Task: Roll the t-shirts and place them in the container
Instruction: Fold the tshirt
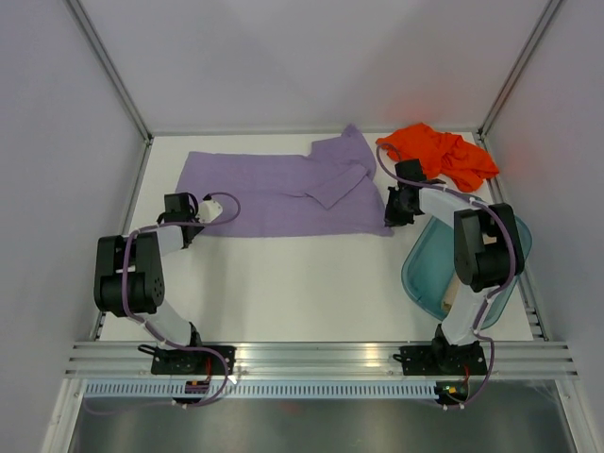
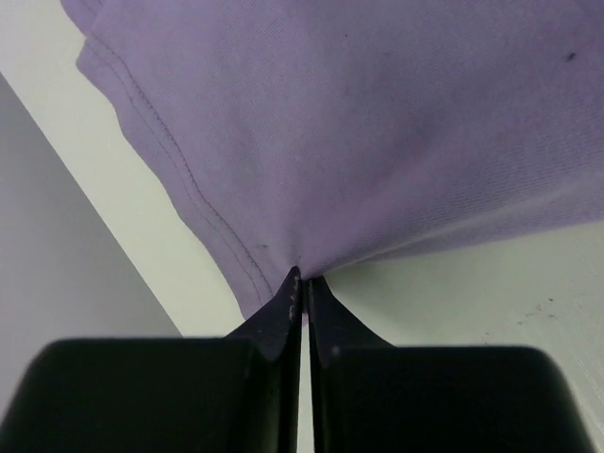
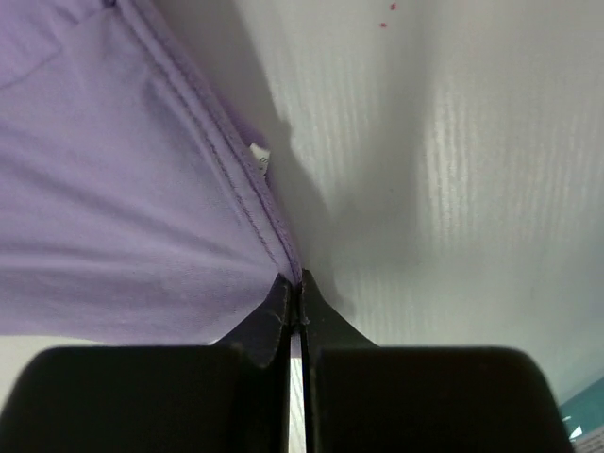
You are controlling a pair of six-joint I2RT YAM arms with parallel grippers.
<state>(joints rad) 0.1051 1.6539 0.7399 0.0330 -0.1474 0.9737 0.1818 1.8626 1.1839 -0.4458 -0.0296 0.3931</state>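
A pale lavender-purple t-shirt (image 1: 283, 193) lies spread across the far half of the table, one sleeve folded over its middle. My left gripper (image 1: 209, 211) is shut on its near left corner; the left wrist view shows the hem (image 2: 311, 142) pinched between the fingertips (image 2: 304, 279). My right gripper (image 1: 391, 219) is shut on its near right corner; the right wrist view shows the stitched edge (image 3: 142, 208) caught at the fingertips (image 3: 294, 279). A bright orange t-shirt (image 1: 439, 154) lies crumpled at the far right. The beige-tan shirt is out of view, except perhaps a tan scrap in the tub.
A translucent teal plastic tub (image 1: 425, 269) stands at the right edge, partly under the right arm. White walls with metal posts close in the table on three sides. An aluminium rail (image 1: 321, 357) runs along the near edge.
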